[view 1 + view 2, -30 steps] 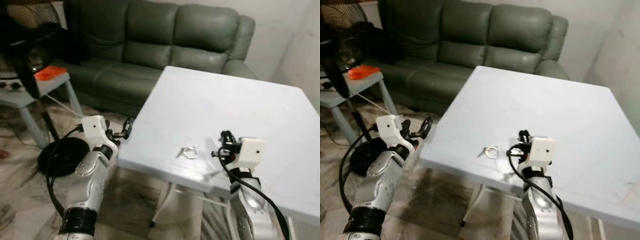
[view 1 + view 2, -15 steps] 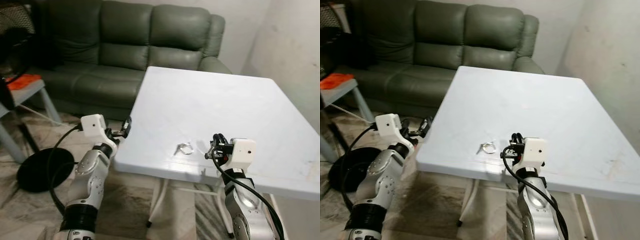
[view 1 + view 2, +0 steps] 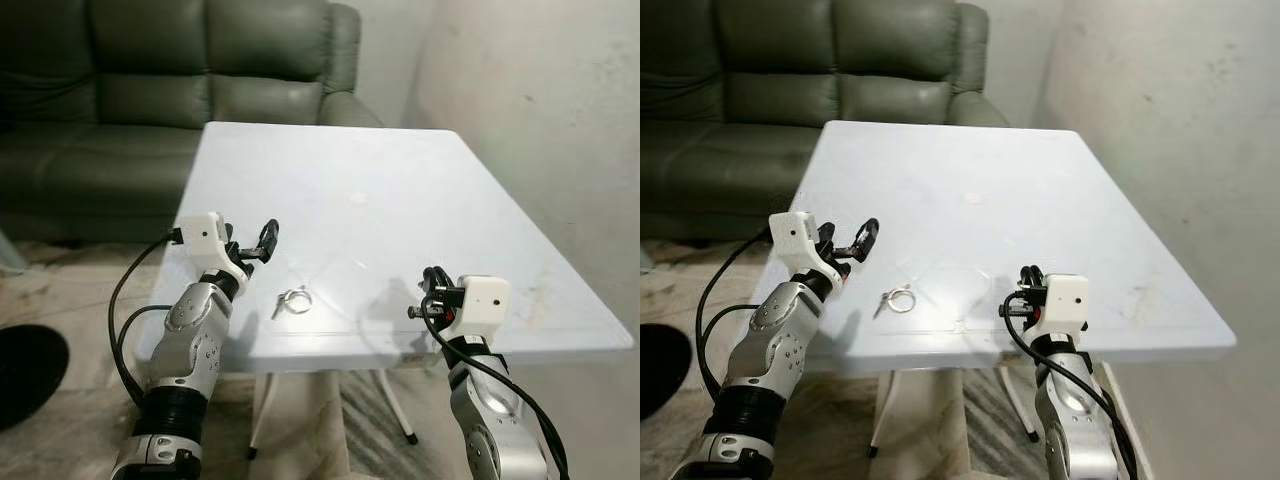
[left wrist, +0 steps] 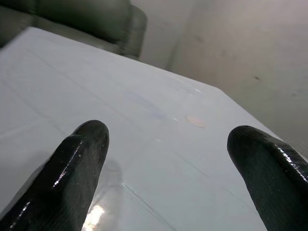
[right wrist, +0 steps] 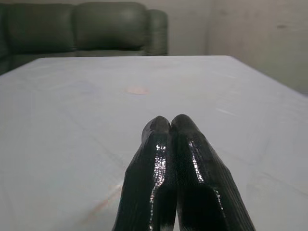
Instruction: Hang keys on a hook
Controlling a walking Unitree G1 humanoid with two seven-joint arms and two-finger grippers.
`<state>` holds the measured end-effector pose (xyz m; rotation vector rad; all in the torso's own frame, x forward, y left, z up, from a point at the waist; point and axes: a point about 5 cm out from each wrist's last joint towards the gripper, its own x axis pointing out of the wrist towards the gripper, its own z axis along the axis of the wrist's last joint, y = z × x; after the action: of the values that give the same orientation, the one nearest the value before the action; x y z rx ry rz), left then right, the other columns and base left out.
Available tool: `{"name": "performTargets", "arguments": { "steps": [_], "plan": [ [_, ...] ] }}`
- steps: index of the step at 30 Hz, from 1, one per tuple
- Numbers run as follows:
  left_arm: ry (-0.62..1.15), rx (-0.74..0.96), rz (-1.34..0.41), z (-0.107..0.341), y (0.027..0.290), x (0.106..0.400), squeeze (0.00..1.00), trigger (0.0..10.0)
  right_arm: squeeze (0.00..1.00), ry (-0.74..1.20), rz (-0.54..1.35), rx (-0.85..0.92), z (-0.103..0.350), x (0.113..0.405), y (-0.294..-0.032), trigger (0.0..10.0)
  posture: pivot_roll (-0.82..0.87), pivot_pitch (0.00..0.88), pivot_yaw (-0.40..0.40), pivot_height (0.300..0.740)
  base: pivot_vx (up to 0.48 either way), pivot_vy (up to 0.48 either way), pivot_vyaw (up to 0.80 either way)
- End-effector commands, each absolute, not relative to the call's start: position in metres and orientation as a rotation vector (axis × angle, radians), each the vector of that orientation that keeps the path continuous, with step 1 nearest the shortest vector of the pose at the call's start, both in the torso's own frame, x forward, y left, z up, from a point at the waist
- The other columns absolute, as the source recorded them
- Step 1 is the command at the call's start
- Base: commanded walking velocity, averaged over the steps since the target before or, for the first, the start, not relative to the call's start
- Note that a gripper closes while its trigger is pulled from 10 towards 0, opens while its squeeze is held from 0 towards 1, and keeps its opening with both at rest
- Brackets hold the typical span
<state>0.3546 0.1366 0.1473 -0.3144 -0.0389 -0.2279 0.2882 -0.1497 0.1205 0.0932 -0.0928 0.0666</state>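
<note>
Black fingers of the left end effector (image 3: 263,243) are spread apart, now over the tabletop (image 3: 400,200) edge rather than beside it, close to the keys (image 3: 292,301). Right end effector (image 3: 432,290) pressed together, empty. Thin metal ring lies flat on smooth white plastic; no hook visible.

White square counter (image 3: 400,190) ahead of me, with a small pinkish spot (image 3: 357,198) near its middle and brownish marks toward its right edge. Dark green sofa (image 3: 150,60) behind the counter, against the wall. Pale, stained wall (image 3: 540,90) to my right. Black round object (image 3: 25,370) on the marbled floor (image 3: 60,290), far left.
</note>
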Motion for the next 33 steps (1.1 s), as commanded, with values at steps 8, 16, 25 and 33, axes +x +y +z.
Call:
{"name": "performTargets", "arguments": {
  "steps": [8, 16, 25, 33],
  "plan": [
    [-0.028, -0.328, -0.178, 0.1437, 0.1407, 0.3526, 0.00, 10.0, 0.00, -0.085, 0.085, 0.093, 0.1184, 0.2882, -0.1444, 10.0, 0.01, 0.000, -0.031, 0.740, 0.000, 0.045, -0.77],
    [-0.018, -0.331, -0.152, 0.1410, 0.1425, 0.3507, 0.00, 10.0, 0.00, -0.088, 0.090, 0.091, 0.1187, 0.2896, -0.1434, 10.0, 0.01, 0.000, -0.034, 0.740, 0.000, 0.000, -0.77],
    [-0.005, -0.319, -0.125, 0.1402, 0.1472, 0.3501, 0.00, 10.0, 0.00, -0.088, 0.097, 0.094, 0.1177, 0.2903, -0.1407, 10.0, 0.02, 0.000, -0.029, 0.740, 0.000, 0.000, -0.77],
    [-0.014, -0.269, -0.147, 0.1416, 0.1425, 0.3490, 0.00, 10.0, 0.00, -0.093, 0.098, 0.081, 0.1182, 0.2923, -0.1422, 10.0, 0.02, 0.000, -0.030, 0.740, 0.000, 0.000, -0.77]
  ]
}}
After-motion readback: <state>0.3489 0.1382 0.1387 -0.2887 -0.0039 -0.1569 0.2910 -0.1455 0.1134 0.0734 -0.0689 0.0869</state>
